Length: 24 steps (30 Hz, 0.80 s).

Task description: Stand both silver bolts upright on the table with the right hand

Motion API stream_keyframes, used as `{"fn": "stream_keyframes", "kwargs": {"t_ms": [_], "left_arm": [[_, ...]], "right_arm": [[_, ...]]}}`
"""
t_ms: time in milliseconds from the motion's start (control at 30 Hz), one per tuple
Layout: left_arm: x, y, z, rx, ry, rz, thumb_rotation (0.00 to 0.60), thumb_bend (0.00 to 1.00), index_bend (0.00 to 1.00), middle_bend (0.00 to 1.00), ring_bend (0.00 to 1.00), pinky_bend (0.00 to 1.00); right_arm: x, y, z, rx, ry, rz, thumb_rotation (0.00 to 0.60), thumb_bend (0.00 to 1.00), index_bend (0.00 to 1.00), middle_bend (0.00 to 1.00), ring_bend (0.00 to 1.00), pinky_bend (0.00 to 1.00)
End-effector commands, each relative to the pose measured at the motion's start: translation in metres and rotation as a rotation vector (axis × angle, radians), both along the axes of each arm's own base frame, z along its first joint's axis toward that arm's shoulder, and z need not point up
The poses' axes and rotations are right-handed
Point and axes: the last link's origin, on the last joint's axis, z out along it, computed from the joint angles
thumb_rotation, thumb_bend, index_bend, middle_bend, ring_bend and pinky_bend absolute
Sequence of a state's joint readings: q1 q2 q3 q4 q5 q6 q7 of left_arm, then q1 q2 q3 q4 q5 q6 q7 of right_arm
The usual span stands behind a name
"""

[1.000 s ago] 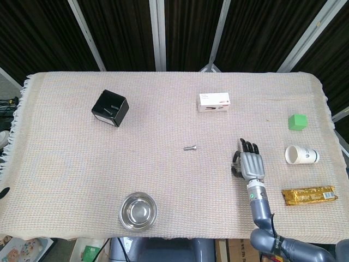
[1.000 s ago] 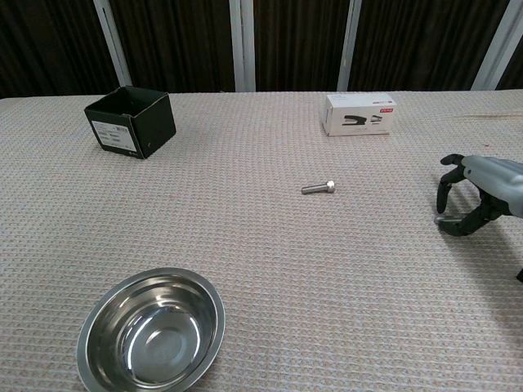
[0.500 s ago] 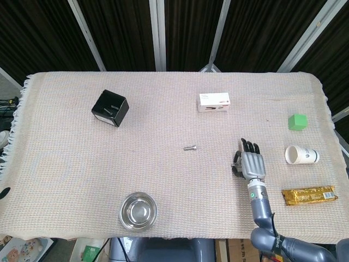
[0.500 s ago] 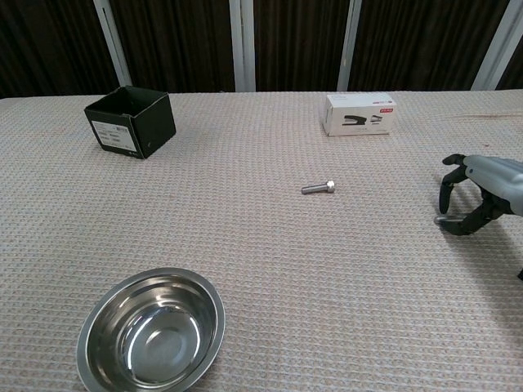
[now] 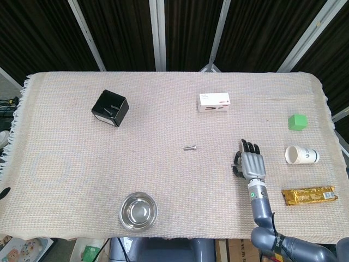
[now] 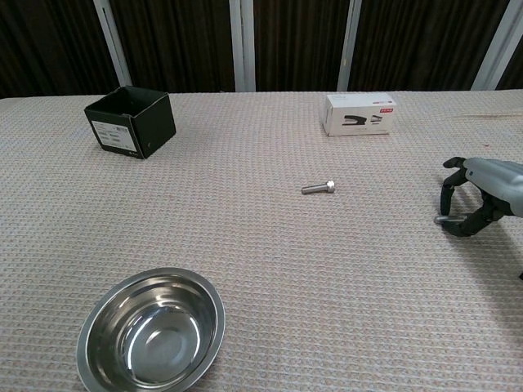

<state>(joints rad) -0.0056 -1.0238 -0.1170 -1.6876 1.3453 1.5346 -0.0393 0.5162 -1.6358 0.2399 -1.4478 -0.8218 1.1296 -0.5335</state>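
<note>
One silver bolt [image 5: 189, 147] [image 6: 318, 188] lies flat on its side near the middle of the cloth-covered table. My right hand [image 5: 252, 165] [image 6: 476, 198] hovers low over the cloth well to the right of it, fingers curled downward. A small silver bolt end [image 6: 439, 219] pokes out from between the thumb and fingers, so the hand pinches the second bolt just above or on the cloth. How that bolt is tilted is hidden by the fingers. My left hand shows in neither view.
A black open box [image 5: 109, 108] [image 6: 131, 121] stands at the back left, a white stapler box [image 5: 214, 102] [image 6: 359, 113] at the back centre. A steel bowl [image 5: 138, 211] [image 6: 151, 328] sits front left. A green cube [image 5: 298, 121], a tipped paper cup [image 5: 301, 155] and a gold snack bar [image 5: 308, 195] lie on the right.
The right hand has drifted slightly to the right, still curled around the small bolt. The bolt in the middle has not moved.
</note>
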Motion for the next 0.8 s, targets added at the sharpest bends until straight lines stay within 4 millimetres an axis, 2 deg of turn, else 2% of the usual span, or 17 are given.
{"fn": "stream_keyframes", "kwargs": {"t_ms": [33, 433, 800], "left_arm": [[0.0, 0.0, 0.0, 0.0, 0.0, 0.0, 0.6, 0.07, 0.2, 0.13, 0.02, 0.03], [0.0, 0.0, 0.0, 0.001, -0.002, 0.001, 0.6, 0.07, 0.2, 0.13, 0.02, 0.03], [0.0, 0.0, 0.0, -0.001, -0.003, 0.0, 0.6, 0.07, 0.2, 0.13, 0.02, 0.03]], "right_arm": [[0.0, 0.0, -0.001, 0.004, 0.001, -0.002, 0.6, 0.33, 0.58, 0.03, 0.05, 0.01], [0.005, 0.001, -0.001, 0.007, -0.017, 0.006, 0.6, 0.33, 0.6, 0.03, 0.05, 0.01], [0.015, -0.001, 0.018, -0.038, -0.116, 0.008, 0.6, 0.33, 0.6, 0.03, 0.05, 0.01]]}}
